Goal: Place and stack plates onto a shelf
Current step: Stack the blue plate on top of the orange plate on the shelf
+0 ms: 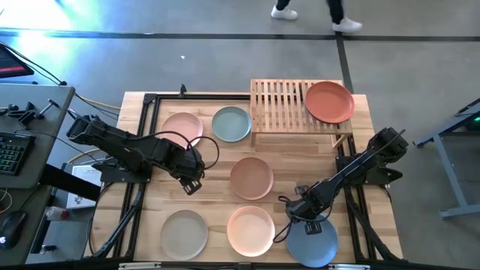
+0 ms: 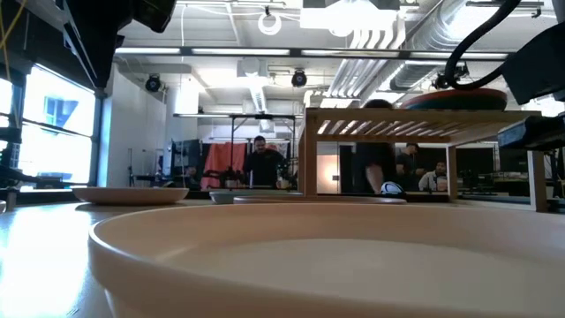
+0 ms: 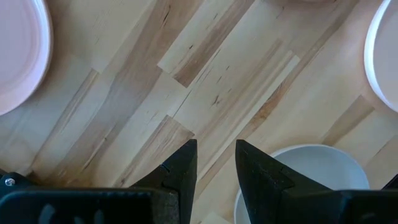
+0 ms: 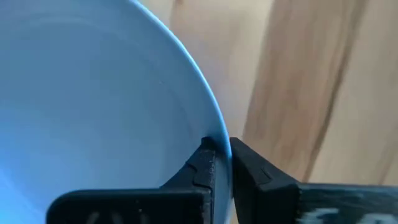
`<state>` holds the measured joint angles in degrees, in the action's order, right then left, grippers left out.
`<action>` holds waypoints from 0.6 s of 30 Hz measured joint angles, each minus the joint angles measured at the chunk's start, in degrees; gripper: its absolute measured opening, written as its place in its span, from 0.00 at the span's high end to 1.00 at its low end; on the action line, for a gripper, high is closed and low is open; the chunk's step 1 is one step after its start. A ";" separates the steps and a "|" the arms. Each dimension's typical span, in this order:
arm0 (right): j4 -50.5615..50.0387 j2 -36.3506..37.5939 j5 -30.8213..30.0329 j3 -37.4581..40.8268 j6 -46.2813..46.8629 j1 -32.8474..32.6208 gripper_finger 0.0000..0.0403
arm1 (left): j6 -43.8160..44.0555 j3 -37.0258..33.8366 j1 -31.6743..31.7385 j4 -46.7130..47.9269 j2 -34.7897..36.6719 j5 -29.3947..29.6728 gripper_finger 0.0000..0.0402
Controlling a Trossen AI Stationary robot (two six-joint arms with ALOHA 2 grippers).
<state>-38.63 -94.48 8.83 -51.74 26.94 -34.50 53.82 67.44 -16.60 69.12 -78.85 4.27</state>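
The blue plate lies at the near edge of the table, on the right side, and the right gripper pinches its rim. In the right wrist view the two dark fingers are closed on the thin edge of the blue plate, one finger inside the rim and one outside. So the step in hand looks like the pick-up of this plate. The shelf stands at the far side of the table, and one rust red plate already rests on its right half. Next, the arm most likely has to lift the blue plate, keep it flat, carry it over the other plates and set it on the shelf, either on the bare left half or on top of the red one. Five more plates wait on the table: pink, pale grey-blue, tan, beige-grey and peach. The left gripper hangs over bare wood between the pink and beige-grey plates, with its fingers apart and nothing in them.
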 joint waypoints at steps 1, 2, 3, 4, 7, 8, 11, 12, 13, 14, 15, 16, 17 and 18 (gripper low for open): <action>-0.47 0.00 0.03 -0.13 0.05 0.00 0.99 | 0.00 0.00 0.00 0.00 0.00 0.00 0.75; -1.02 0.02 0.05 -0.42 0.03 0.00 0.99 | 0.01 0.00 0.00 0.00 0.00 0.00 0.75; -1.74 0.02 0.02 -0.70 0.03 0.00 0.99 | 0.08 0.00 0.02 -0.02 0.00 0.00 0.75; -2.79 0.02 0.00 -1.13 0.23 -0.01 0.99 | 0.50 0.00 0.07 -0.03 0.00 0.01 0.75; -6.84 0.02 -0.25 -2.99 1.09 0.00 1.00 | 3.01 0.00 0.09 -0.15 0.00 0.51 0.75; -8.62 0.02 -0.35 -3.86 1.12 0.00 1.00 | 4.05 0.00 0.09 -0.23 0.00 0.80 0.75; -15.32 0.02 -2.24 -7.24 1.58 0.00 1.00 | 6.47 0.00 0.09 -0.42 0.00 0.92 0.75; -17.68 0.02 -3.12 -8.65 1.54 0.00 1.00 | 7.03 0.00 0.09 -0.57 0.00 0.92 0.75; -19.95 0.02 -4.09 -10.16 1.54 0.00 1.00 | 7.43 0.00 0.09 -0.82 0.00 0.92 0.75; -21.88 0.02 -5.11 -11.67 1.55 0.00 1.00 | 7.62 0.00 0.09 -1.35 0.00 0.93 0.75; -23.96 0.02 -6.09 -13.36 1.57 0.01 1.00 | 7.61 0.00 0.09 -2.21 0.00 0.94 0.75; -26.00 0.02 -6.98 -15.05 1.60 0.02 1.00 | 7.61 0.00 0.09 -3.20 0.00 0.94 0.75; -27.91 0.02 -7.70 -16.66 1.76 0.02 1.00 | 7.64 0.00 0.09 -4.29 0.00 0.94 0.75; -30.17 0.02 -8.27 -18.42 2.57 0.15 1.00 | 7.83 0.00 0.09 -5.36 0.00 0.95 0.75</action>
<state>-68.80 -94.45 0.55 -70.16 29.52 -34.36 61.65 67.44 -16.51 63.76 -78.85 5.22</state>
